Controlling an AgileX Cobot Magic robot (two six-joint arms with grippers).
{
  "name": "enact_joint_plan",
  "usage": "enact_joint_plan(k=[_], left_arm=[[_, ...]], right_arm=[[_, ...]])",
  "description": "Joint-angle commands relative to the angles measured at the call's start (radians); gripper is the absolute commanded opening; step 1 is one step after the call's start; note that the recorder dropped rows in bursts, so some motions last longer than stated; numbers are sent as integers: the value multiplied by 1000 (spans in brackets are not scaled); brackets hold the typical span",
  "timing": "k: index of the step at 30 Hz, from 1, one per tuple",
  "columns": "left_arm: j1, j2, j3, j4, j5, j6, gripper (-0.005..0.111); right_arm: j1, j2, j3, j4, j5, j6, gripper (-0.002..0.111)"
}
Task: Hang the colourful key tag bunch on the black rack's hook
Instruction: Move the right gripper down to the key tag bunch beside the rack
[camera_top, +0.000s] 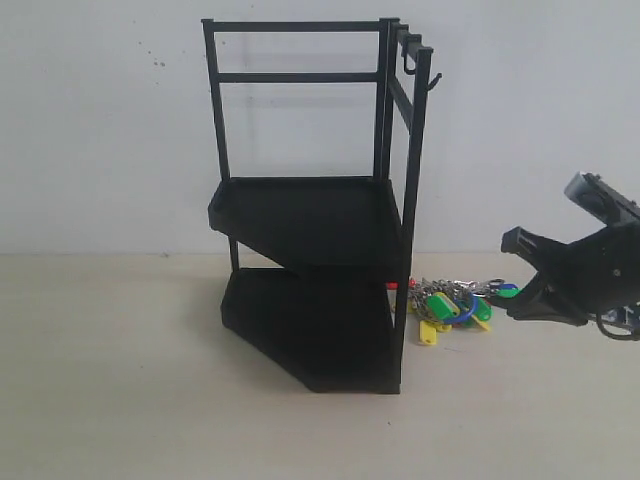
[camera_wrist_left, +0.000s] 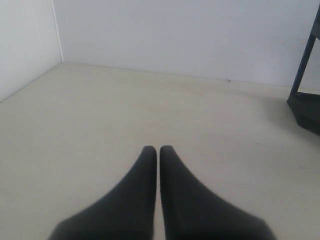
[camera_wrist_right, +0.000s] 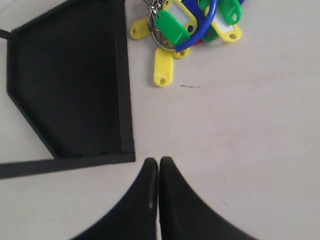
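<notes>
The colourful key tag bunch (camera_top: 452, 305) lies on the table just right of the black rack's (camera_top: 310, 215) base, with green, yellow and blue tags on silvery chain. The hook (camera_top: 434, 82) juts sideways from the front upright near the top and is bare. My right gripper (camera_top: 514, 306) hovers right of the bunch, apart from it. In the right wrist view it (camera_wrist_right: 158, 160) is shut and empty, with the bunch (camera_wrist_right: 187, 25) ahead and the rack's lower tray (camera_wrist_right: 65, 80) beside it. My left gripper (camera_wrist_left: 158, 148) is shut on nothing above bare table.
A curled J-hook (camera_top: 408, 65) hangs under the rack's top rail. A white wall stands behind the table. In the left wrist view, a corner of the rack (camera_wrist_left: 305, 105) shows at the frame's edge, and a side wall (camera_wrist_left: 25, 45) borders the table.
</notes>
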Motion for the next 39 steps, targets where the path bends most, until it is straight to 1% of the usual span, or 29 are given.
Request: enact_joint_plan(k=[1,3,5,7,9,10,11,15,22,29,33,39], left_arm=[[-1,4,-2,-3,-7,3,4],[-1,4,-2,-3,-7,3,4],[-1,4,-2,-3,-7,3,4],[-1,4,-2,-3,-7,3,4],[-1,4,-2,-3,-7,3,4],[-1,4,-2,-3,-7,3,4],[-1,4,-2,-3,-7,3,4],[-1,4,-2,-3,-7,3,4],[-1,4,-2,-3,-7,3,4],[-1,4,-2,-3,-7,3,4],[-1,4,-2,-3,-5,3,4],[-1,4,-2,-3,-5,3,4]], right_arm=[[-45,95,-12,216,34,-126,0],[-43,133,-12,288,4,-156,0],[-41,172,-12,408,-1,-235,8],[-41,199,-12,506,2,-309,21],[-41,219,-16,575,2,-361,40],[-41,228,-19,582,-1,-363,46],[-41,238,-27,589,-1,-359,48],[-33,283,-56,616,-2,-340,48],[26,371,-139,658,-25,-340,48],[28,394,-146,658,-95,-318,48],[28,408,-149,708,-114,-319,48],[28,468,-200,717,-71,-319,48]])
